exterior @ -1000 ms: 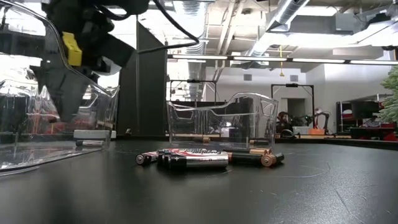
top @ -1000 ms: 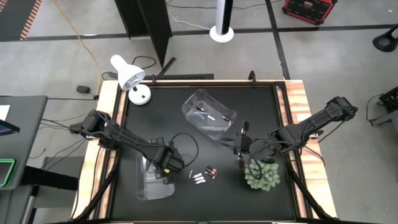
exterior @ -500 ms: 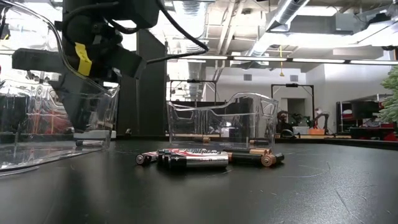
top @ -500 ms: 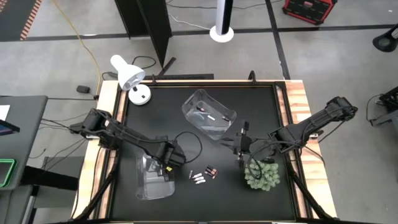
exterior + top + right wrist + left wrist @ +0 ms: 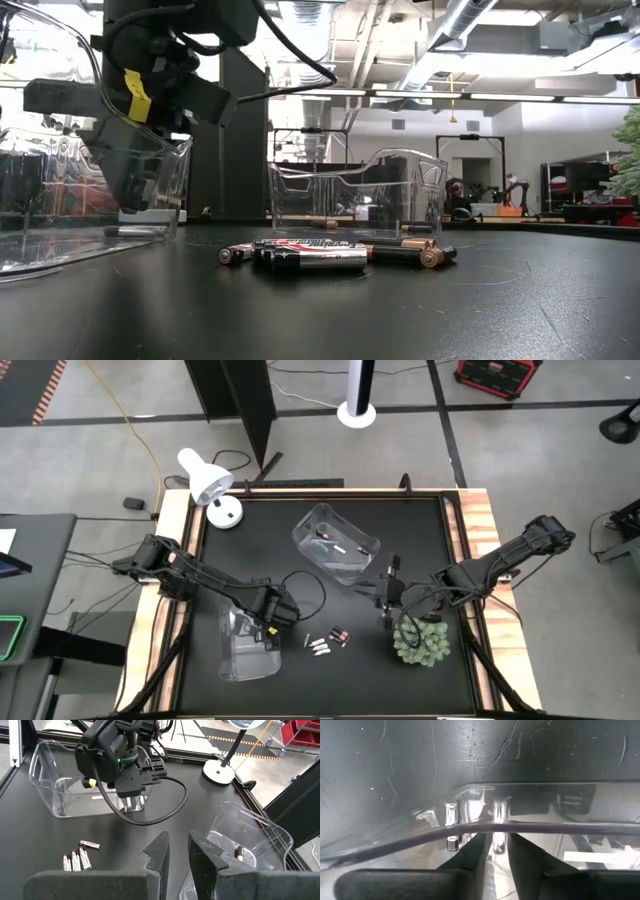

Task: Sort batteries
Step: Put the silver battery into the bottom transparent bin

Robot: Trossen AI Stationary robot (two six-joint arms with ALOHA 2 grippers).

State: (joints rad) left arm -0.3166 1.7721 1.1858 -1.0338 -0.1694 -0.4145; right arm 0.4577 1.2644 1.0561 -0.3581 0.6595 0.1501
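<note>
Several loose batteries (image 5: 325, 643) lie side by side on the black table, some silvery-white and some dark with copper ends (image 5: 335, 253); they also show in the right wrist view (image 5: 77, 859). My left gripper (image 5: 268, 622) points down into the far end of the near-left clear bin (image 5: 245, 650), just inside its rim (image 5: 545, 827). Its fingers (image 5: 499, 851) stand a narrow gap apart with a battery between them. What else lies in that bin I cannot tell. My right gripper (image 5: 385, 600) waits beside the far clear bin (image 5: 335, 545), slightly open (image 5: 178, 845). That bin holds a few batteries (image 5: 239, 852).
A green plant ball (image 5: 420, 642) sits near the table's right near corner, close under my right arm. A white desk lamp (image 5: 210, 485) stands at the far left corner. Bare black table lies between the two bins and around the battery pile.
My left gripper has shifted a little toward the table's right and far side over the near-left bin and has turned about its wrist, mostly in the first half second. The loose batteries, both bins and my right arm have kept still.
</note>
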